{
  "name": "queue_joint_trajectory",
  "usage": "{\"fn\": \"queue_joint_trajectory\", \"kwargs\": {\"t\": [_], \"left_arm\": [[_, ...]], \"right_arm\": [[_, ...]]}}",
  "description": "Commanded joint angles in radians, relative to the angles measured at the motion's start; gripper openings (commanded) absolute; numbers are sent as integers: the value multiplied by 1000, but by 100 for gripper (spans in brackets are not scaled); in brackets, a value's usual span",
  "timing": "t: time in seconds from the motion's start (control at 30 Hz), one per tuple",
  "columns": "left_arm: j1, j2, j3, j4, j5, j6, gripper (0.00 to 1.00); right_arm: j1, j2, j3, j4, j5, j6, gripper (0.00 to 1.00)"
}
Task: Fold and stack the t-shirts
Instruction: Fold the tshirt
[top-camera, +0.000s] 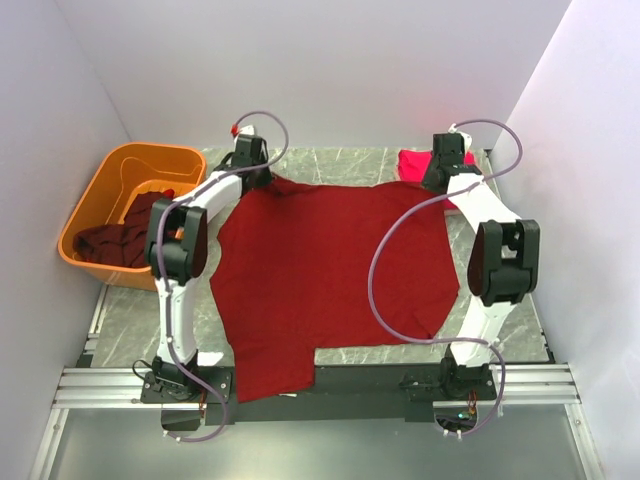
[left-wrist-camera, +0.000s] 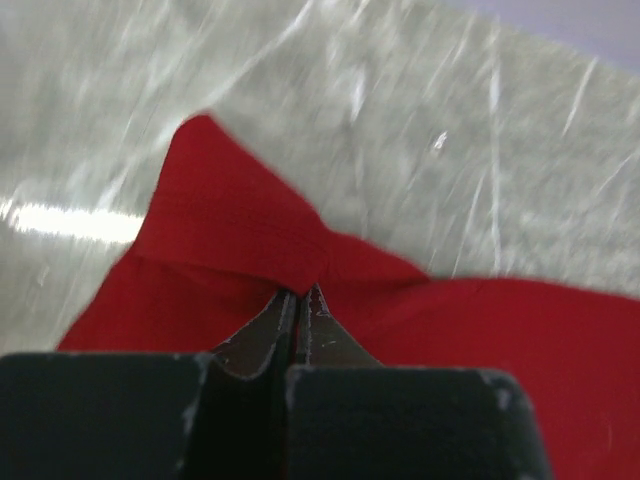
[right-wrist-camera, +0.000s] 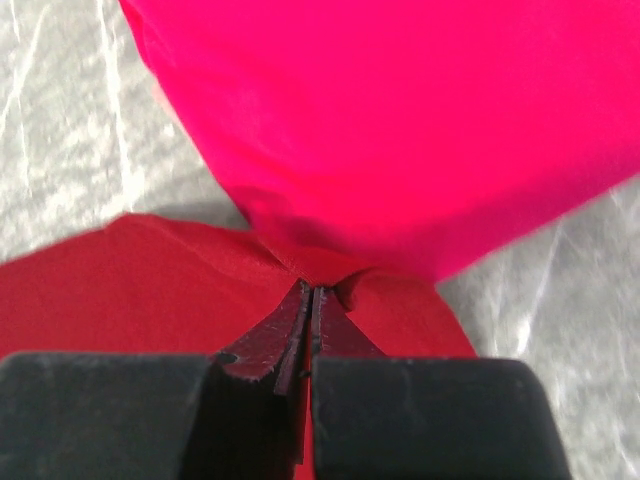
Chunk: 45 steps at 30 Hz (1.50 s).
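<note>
A dark maroon t-shirt (top-camera: 330, 275) lies spread flat over the middle of the table, one part hanging over the near edge. My left gripper (top-camera: 262, 181) is shut on its far left corner; the cloth (left-wrist-camera: 240, 240) bunches at the fingertips (left-wrist-camera: 303, 293). My right gripper (top-camera: 432, 184) is shut on its far right corner (right-wrist-camera: 200, 290), right beside a crimson-pink t-shirt (top-camera: 420, 163) that lies at the far right and fills the top of the right wrist view (right-wrist-camera: 400, 130). More dark maroon shirts (top-camera: 120, 238) lie heaped in the tub.
An orange plastic tub (top-camera: 95, 195) stands at the far left of the table. White walls enclose the back and both sides. A metal rail (top-camera: 100, 385) runs along the near edge by the arm bases.
</note>
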Motion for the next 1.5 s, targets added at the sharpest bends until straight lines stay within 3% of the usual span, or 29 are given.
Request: {"fn": "queue_joint_trajectory", "kwargs": {"t": [0.0,0.37,0.87,1.23,1.47], "left_arm": [[-18,-171,-88,-63,-45,-113,1],[-123,-430,-372,-287,-217,-403,1],[-267,-567,-369,-708,-393,-619,1],[-318,-639,-404,-811,-352,-734,1],[-331,-680,-539,-719,-288,-748,1]], "right_arm": [[-5,-110,-35,-31,-8,24,0],[-8,-213,-122,-87,26,18,0],[-25,-236,-122,-109,33,-18,0],[-31,-232,-111,-121,4,-30,0],[-33,-253,-157,-150,44,-7,0]]}}
